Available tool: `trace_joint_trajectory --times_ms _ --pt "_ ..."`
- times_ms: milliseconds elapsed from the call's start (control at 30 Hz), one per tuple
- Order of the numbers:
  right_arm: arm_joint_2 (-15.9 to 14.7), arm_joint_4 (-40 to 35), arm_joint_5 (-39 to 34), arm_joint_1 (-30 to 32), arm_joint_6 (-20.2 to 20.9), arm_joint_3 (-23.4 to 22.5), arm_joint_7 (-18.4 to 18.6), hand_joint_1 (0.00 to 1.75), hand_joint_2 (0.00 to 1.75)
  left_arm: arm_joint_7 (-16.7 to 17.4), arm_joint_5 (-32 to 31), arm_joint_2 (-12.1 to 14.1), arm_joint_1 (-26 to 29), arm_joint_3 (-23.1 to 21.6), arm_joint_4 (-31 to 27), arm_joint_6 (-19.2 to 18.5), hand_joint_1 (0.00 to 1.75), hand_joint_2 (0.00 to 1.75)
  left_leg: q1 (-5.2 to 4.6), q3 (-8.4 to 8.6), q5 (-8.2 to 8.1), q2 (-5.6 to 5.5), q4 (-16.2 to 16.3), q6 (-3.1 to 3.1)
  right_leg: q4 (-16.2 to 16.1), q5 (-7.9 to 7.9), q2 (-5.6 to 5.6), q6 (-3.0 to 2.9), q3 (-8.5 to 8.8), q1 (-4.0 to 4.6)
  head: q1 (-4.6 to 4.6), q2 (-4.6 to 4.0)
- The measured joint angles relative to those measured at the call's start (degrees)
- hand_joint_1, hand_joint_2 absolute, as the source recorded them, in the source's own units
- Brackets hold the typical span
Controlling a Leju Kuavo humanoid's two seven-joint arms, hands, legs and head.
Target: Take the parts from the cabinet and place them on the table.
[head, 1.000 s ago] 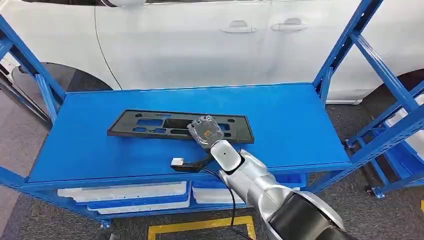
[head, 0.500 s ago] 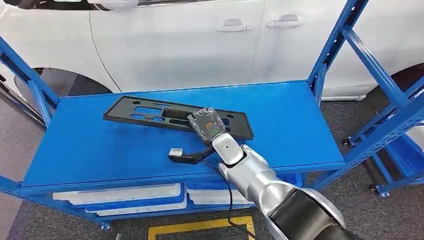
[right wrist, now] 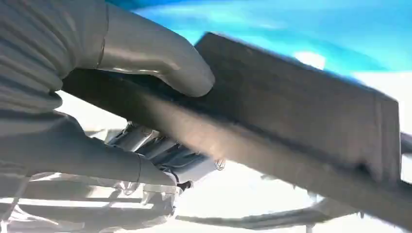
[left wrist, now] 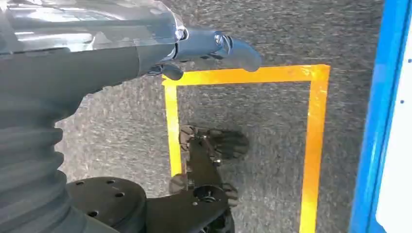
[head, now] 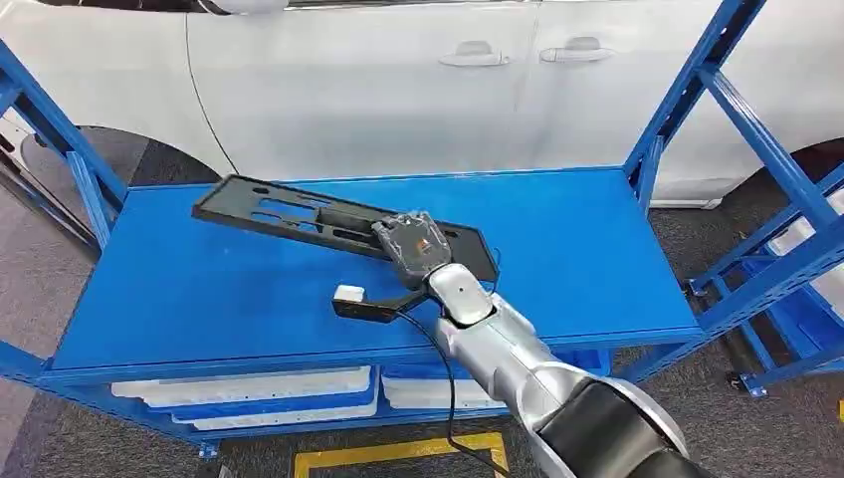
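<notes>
Above the blue shelf [head: 597, 249], the long black part [head: 299, 217] was held tilted, its far end raised clear of the shelf surface, its near end pinched by the right hand [head: 413, 247]; in the right wrist view the thumb [right wrist: 160, 63] was pressed on the part's upper face [right wrist: 301, 92] with the fingers [right wrist: 165, 155] curled beneath, a grip hidden in the head view by the back of the hand; the small white-tipped black piece [head: 360, 303] just beside the wrist was the wrist camera on its bracket, carried by the arm. The lift would be judged best done slowly and level, since the grip sat at one end and the long part could swing or slip; the shelf's blue uprights [head: 697, 90] should be cleared. The left hand [left wrist: 214, 46] hung over grey floor and yellow tape [left wrist: 243, 75], away from the shelf, fingers apart and nothing held.
</notes>
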Motion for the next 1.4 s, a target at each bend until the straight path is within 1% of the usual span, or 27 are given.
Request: trace_joint_trajectory --times_ms 67,100,133,167,267,300,333,367,400,467,500,533,633,667,767,800,833,867,967,1000,1033,1133,1167,1267,1300,1333,1400 --pt "-0.1 -7.6 -19.2 2.1 4.7 -5.3 -12.1 1.61 1.75 -2.1 0.0 0.0 0.1 1.1 0.0 -0.4 0.00 1.75 0.00 0.11 -0.13 -0.13 0.1 -0.13 -7.7 4.66 -0.03 -0.37 3.59 0.02 0.02 0.00" --pt "-0.2 -14.7 -30.7 4.3 8.5 -8.3 -16.2 1.61 1.75 -2.7 0.0 0.0 0.1 1.6 0.0 -0.7 0.00 1.75 -0.01 0.21 -0.23 -0.29 0.2 -0.23 -13.4 7.22 -0.06 -0.78 6.39 0.08 0.00 0.00" --pt "-0.5 -23.1 -41.7 6.7 12.7 -10.8 -17.9 1.61 1.75 -3.1 0.0 0.0 0.2 2.1 0.0 -1.1 0.00 1.75 -0.01 0.20 -0.31 -0.48 0.2 -0.36 -17.3 7.87 -0.16 -1.24 8.13 0.23 0.02 0.00" --pt "-0.9 -30.8 -49.6 9.5 16.6 -12.6 -18.7 1.61 1.75 -3.3 0.0 0.0 0.3 2.5 0.0 -1.3 0.00 1.75 -0.44 -0.01 -0.48 -0.88 0.5 -0.65 -18.4 7.48 -0.34 -1.20 8.62 0.40 0.02 0.00" --pt "-2.7 -55.0 -68.3 17.0 29.6 -16.2 -18.9 1.61 1.75 -3.6 0.0 0.3 1.6 3.6 0.0 -2.1 0.00 1.75 -0.19 0.10 -0.43 -1.07 0.0 -1.57 -18.3 7.35 -0.40 -1.68 8.61 0.75 0.00 0.00" --pt "-3.3 -60.7 -71.4 19.1 33.1 -16.8 -19.0 1.61 1.75 -4.0 0.0 0.7 2.0 4.0 0.0 -2.1 0.00 1.75 -0.28 0.15 -0.75 -1.03 0.0 -1.92 -19.1 7.69 -0.48 -2.11 9.03 0.04 0.02 0.00" --pt "-4.1 -66.6 -73.5 21.7 38.5 -16.8 -19.8 1.61 1.75 -4.8 0.0 0.7 2.4 4.3 0.0 -2.0 0.00 1.75 -0.15 -0.09 -1.75 -0.42 1.0 -2.09 -19.6 7.83 -0.41 -2.36 9.34 0.01 0.00 0.00" --pt "-4.5 -67.4 -73.6 24.4 39.3 -16.4 -20.0 1.61 1.75 -5.2 0.0 0.7 2.5 4.4 0.0 -1.9 0.00 1.75 -0.08 -1.18 -3.80 -0.17 4.0 -2.24 -19.7 7.76 -0.35 -2.73 9.58 -0.01 0.00 0.00" --pt "-4.8 -75.2 -73.4 27.0 46.8 -15.8 -21.8 1.61 1.75 -5.5 0.0 0.8 2.5 4.4 0.0 -1.8 0.00 1.75 0.05 -3.10 -6.21 -0.13 8.7 -2.43 -19.6 7.69 -0.19 -2.83 9.68 0.03 0.00 0.00" --pt "-5.1 -79.9 -73.0 30.6 47.7 -14.9 -22.1 1.61 1.75 -5.5 0.0 0.9 2.3 4.4 0.0 -1.7 0.00 1.75 0.06 -7.00 -9.20 -0.12 16.8 -2.74 -19.5 7.46 -0.06 -2.97 9.84 0.14 0.00 0.00" --pt "-5.5 -82.2 -73.0 31.7 47.8 -14.9 -22.1 1.61 1.75 -5.5 0.0 0.9 2.3 4.4 0.0 -1.6 0.00 1.75 0.06 -7.70 -8.85 -0.12 17.9 -2.77 -19.4 7.38 0.02 -2.94 9.85 0.17 0.00 0.00" --pt "-5.7 -83.7 -73.1 32.2 47.7 -15.0 -21.9 1.61 1.75 -5.4 0.0 0.9 2.3 4.4 0.0 -1.6 0.00 1.75 0.06 -6.92 -7.33 -0.10 16.0 -2.74 -19.3 7.27 0.10 -2.87 9.86 0.18 0.00 0.00" --pt "-6.2 -87.6 -73.3 32.9 47.8 -15.0 -21.9 1.61 1.75 -5.3 0.0 1.1 2.1 4.4 0.0 -1.5 0.00 1.75 0.01 0.86 -0.84 -0.08 1.1 -1.97 -19.0 6.95 0.31 -2.41 10.24 0.20 0.00 0.00" --pt "-6.3 -88.2 -73.3 33.0 47.9 -15.0 -22.0 1.61 1.75 -5.3 0.0 1.3 1.8 4.4 0.0 -1.5 0.00 1.75 -0.49 1.53 -1.54 -0.11 -0.2 -1.66 -18.8 6.79 0.33 -2.10 10.16 0.63 0.00 0.00" --pt "-6.7 -90.0 -74.1 33.7 48.5 -14.9 -22.0 1.61 1.75 -5.2 0.0 1.3 1.8 4.4 0.0 -1.1 0.00 1.75 -0.69 1.41 -1.24 -0.22 -0.1 -1.01 -19.1 7.03 0.36 -1.22 10.26 0.28 0.00 0.00" --pt "-6.8 -90.3 -74.7 33.8 49.2 -14.9 -21.9 1.61 1.75 -5.2 0.0 1.2 1.7 4.5 0.0 -1.0 0.00 1.75 -0.29 1.56 -0.92 -0.23 -0.6 -0.54 -19.0 6.97 0.39 -0.89 10.30 0.56 0.00 0.00" --pt "-7.0 -90.5 -75.4 34.0 49.8 -14.9 -21.6 1.61 1.75 -5.2 0.0 1.2 1.7 4.4 0.0 -1.0 0.00 1.75 -0.10 1.79 -0.65 -0.06 -1.0 -0.25 -18.2 6.19 0.35 -0.63 10.11 0.28 0.02 0.00" --pt "-7.2 -90.7 -76.1 34.1 50.9 -14.6 -21.3 1.61 1.75 -5.2 0.0 1.1 1.6 4.4 0.0 -1.0 0.00 1.75 -0.08 1.74 -0.56 0.01 -1.1 0.05 -15.6 4.17 0.22 -0.44 8.85 0.27 0.00 0.00" --pt "-8.2 -90.7 -76.9 35.8 53.6 -12.6 -20.4 1.61 1.75 -5.2 -0.1 1.1 1.6 4.4 0.0 -1.3 0.00 1.75 -0.14 1.51 -0.56 0.07 -1.0 0.21 -2.1 -1.84 0.12 0.15 2.62 -0.10 0.00 0.00" --pt "-8.6 -90.5 -76.8 36.5 53.9 -11.8 -20.3 1.61 1.75 -5.2 -0.1 1.1 1.6 4.4 0.0 -1.3 0.00 1.75 -0.13 1.48 -0.56 0.07 -1.0 0.20 -0.4 -1.74 0.08 0.27 1.77 -0.27 0.00 0.00" --pt "-9.0 -90.2 -76.5 37.1 54.1 -11.0 -20.3 1.61 1.75 -5.2 -0.1 1.1 1.6 4.4 0.0 -1.3 0.00 1.75 -0.13 1.51 -0.58 0.03 -0.9 0.18 -2.0 -0.26 0.01 0.34 2.49 -0.46 0.02 0.00" --pt "-9.9 -89.0 -75.8 37.9 54.1 -9.0 -20.6 1.61 1.75 -4.9 0.0 0.9 1.6 4.4 0.0 -1.3 0.00 1.75 -0.06 1.67 -0.71 -0.08 -0.5 -0.31 -16.2 6.64 -0.15 0.11 9.70 -0.73 0.02 0.00" --pt "-10.1 -88.4 -75.8 38.0 54.1 -8.5 -20.6 1.61 1.75 -4.8 0.0 0.9 1.5 4.4 0.0 -1.3 0.00 1.75 -0.35 1.43 -0.83 -0.13 -0.2 -0.68 -18.2 5.99 -0.13 -0.08 10.58 -0.55 0.02 0.00" --pt "-10.7 -86.1 -75.9 38.7 54.1 -7.4 -20.6 1.61 1.75 -4.6 0.0 0.9 1.6 4.4 0.0 -1.3 0.00 1.75 -0.30 1.12 -0.42 -0.10 -0.3 -1.68 -18.1 6.64 0.15 -0.88 9.90 -0.15 0.00 0.00" --pt "-10.9 -85.5 -75.7 38.8 54.1 -7.1 -20.7 1.61 1.75 -4.5 0.0 0.9 1.7 4.4 0.0 -1.3 0.00 1.75 -0.28 1.06 -0.24 -0.14 -0.4 -2.12 -18.4 6.95 0.11 -1.43 9.79 -0.23 0.00 0.00" --pt "-11.0 -85.1 -75.4 38.8 54.0 -6.9 -20.9 1.61 1.75 -4.5 0.0 0.9 1.8 4.4 0.0 -1.3 0.00 1.75 -0.10 0.80 -1.00 -0.10 0.1 -2.34 -18.9 7.43 -0.18 -2.03 9.75 -0.57 0.00 0.00" --pt "-11.1 -84.3 -74.2 38.8 53.4 -6.4 -21.4 1.61 1.75 -4.2 0.0 0.8 1.9 4.4 0.0 -1.4 0.00 1.75 -0.03 -1.41 -6.04 -0.02 5.9 -2.66 -19.0 7.94 -0.36 -2.66 9.16 -0.46 0.00 0.00"
